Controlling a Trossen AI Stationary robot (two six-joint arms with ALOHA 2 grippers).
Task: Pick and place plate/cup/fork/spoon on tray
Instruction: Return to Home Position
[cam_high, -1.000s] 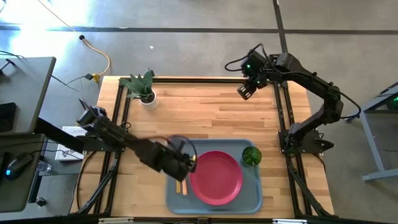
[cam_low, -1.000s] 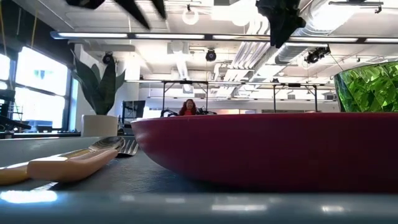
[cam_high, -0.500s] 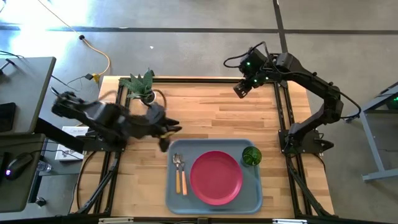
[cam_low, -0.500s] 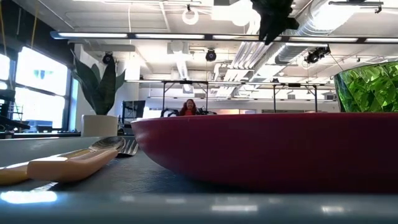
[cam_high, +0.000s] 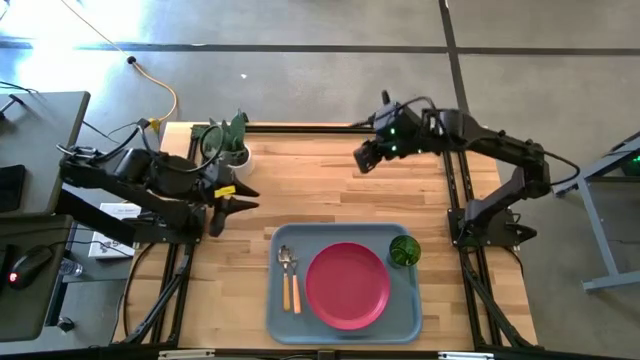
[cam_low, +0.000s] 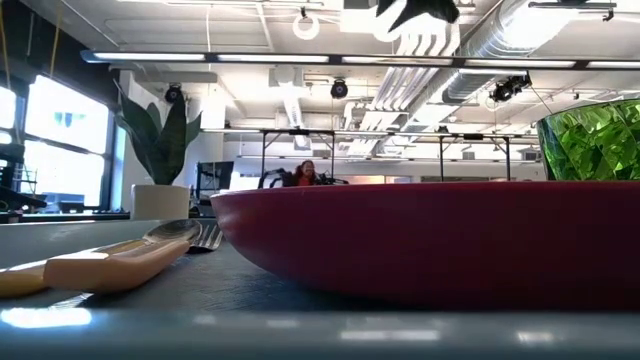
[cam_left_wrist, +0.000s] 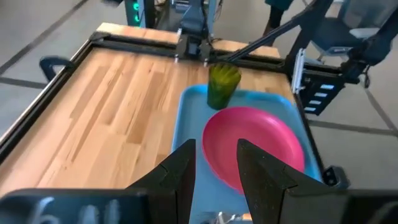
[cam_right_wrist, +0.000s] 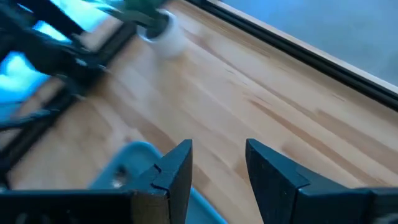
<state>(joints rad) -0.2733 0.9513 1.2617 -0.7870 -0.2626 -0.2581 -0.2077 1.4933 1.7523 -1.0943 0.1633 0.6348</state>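
Note:
The blue-grey tray (cam_high: 408, 300) lies at the table's near middle. On it rest the pinkish-red plate (cam_high: 347, 285), the green cup (cam_high: 404, 250) upright at its far right corner, and the fork and spoon (cam_high: 290, 278) side by side along its left part. The low view shows the spoon (cam_low: 120, 260), the fork's tines (cam_low: 207, 236), the plate (cam_low: 430, 240) and the cup (cam_low: 590, 140). My left gripper (cam_high: 225, 205) (cam_left_wrist: 216, 168) is open above bare wood left of the tray. My right gripper (cam_high: 365, 158) (cam_right_wrist: 219, 165) is open, high over the far part of the table.
A white pot with a green plant (cam_high: 232, 145) stands at the far left corner, close to my left arm. Black frame rails (cam_high: 455, 180) run along the table's edges. Bare wood (cam_high: 320, 185) lies between the tray and the far edge. A person (cam_low: 305, 172) sits far off in the room.
My left gripper has drawn back from over the tray's left part toward the table's left edge, rising and rolling as it went. The fork and spoon lie still on the tray. My right gripper has swung toward the table's left and turned a little.

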